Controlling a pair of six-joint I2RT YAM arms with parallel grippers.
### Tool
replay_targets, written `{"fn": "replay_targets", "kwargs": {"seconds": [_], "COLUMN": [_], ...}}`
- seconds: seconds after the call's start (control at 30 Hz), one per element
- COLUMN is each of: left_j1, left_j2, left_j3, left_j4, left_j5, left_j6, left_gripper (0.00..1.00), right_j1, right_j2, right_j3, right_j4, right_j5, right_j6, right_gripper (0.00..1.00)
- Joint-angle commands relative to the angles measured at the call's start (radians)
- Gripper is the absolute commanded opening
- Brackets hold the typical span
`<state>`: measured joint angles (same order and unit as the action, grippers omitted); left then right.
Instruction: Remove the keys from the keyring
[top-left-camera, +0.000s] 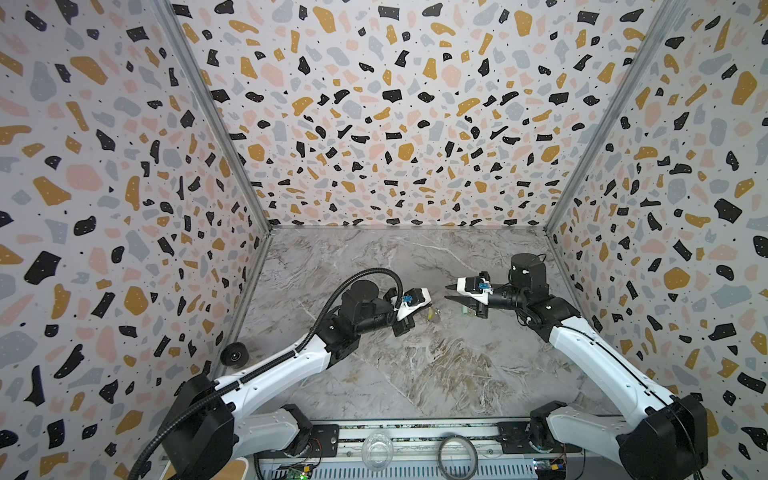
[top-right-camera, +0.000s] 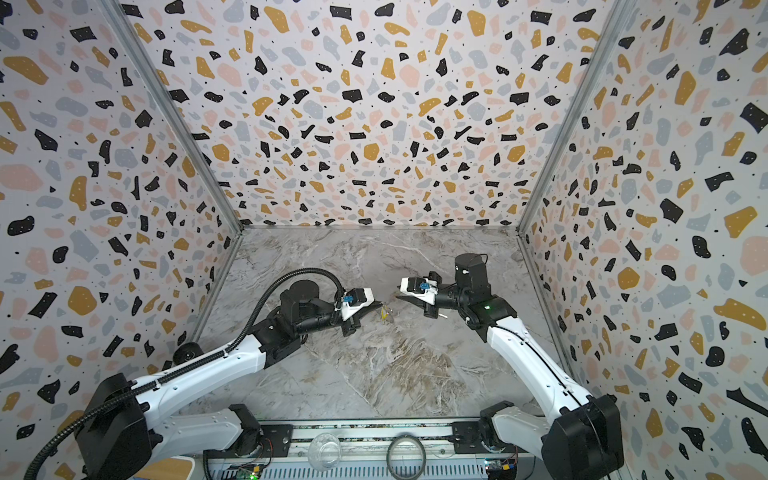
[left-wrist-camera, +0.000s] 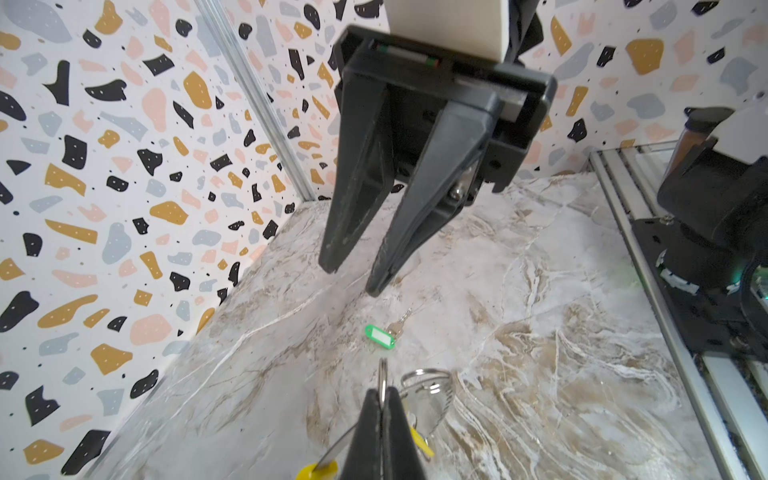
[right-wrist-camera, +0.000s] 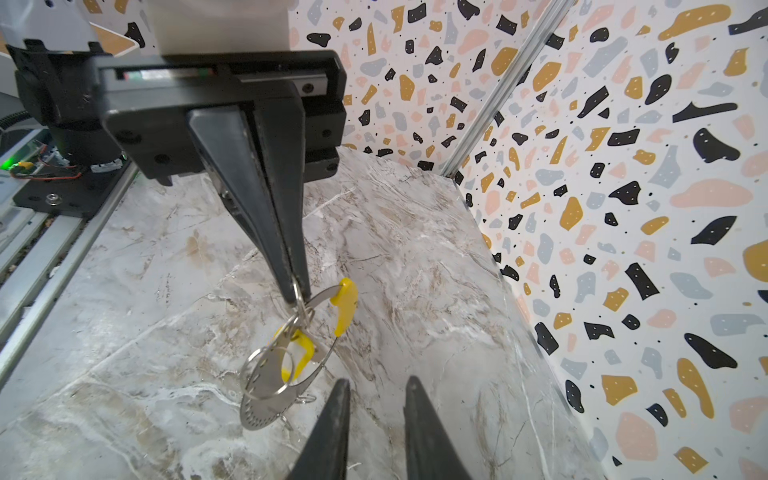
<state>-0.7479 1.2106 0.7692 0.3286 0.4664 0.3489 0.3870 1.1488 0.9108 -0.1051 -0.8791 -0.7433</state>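
My left gripper (left-wrist-camera: 382, 395) is shut on the top of the silvery keyring (right-wrist-camera: 320, 296), which hangs from it well above the marble table (top-left-camera: 415, 374). The loop carries a yellow sleeve (right-wrist-camera: 347, 305), and a key with a yellow tag (right-wrist-camera: 297, 353) dangles on it. In both top views the bundle (top-left-camera: 432, 315) (top-right-camera: 386, 313) hangs at the left fingertips. A second key with a green tag (left-wrist-camera: 380, 336) lies loose on the table between the grippers. My right gripper (right-wrist-camera: 377, 382) faces the left one, a short way off. It is open with nothing between its fingers.
On the front rail stand a dark thick ring (top-left-camera: 457, 455) and a clear glass cup (top-left-camera: 377, 451). A black wheel (top-left-camera: 235, 354) sits by the left wall. Patterned walls close in the table on three sides.
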Motion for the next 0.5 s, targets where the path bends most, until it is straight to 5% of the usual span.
{"fn": "replay_targets", "kwargs": {"seconds": [0.0,0.47], "left_j1": [0.001,0.003], "left_j2": [0.009,0.034], "left_j3": [-0.007,-0.029], "left_j4": [0.145,0.273], "left_j5": [0.069,0.138], "left_j6": [-0.058,-0.147], "left_gripper": [0.00,0.00], "right_j1": [0.002,0.042], "right_j2": [-0.010,-0.029], "right_j3": [-0.005,-0.015], "right_j4": [-0.033,-0.015], "right_j5": [-0.063,-0.131], "right_j6": [0.031,0.081], "right_gripper": [0.25,0.20]}}
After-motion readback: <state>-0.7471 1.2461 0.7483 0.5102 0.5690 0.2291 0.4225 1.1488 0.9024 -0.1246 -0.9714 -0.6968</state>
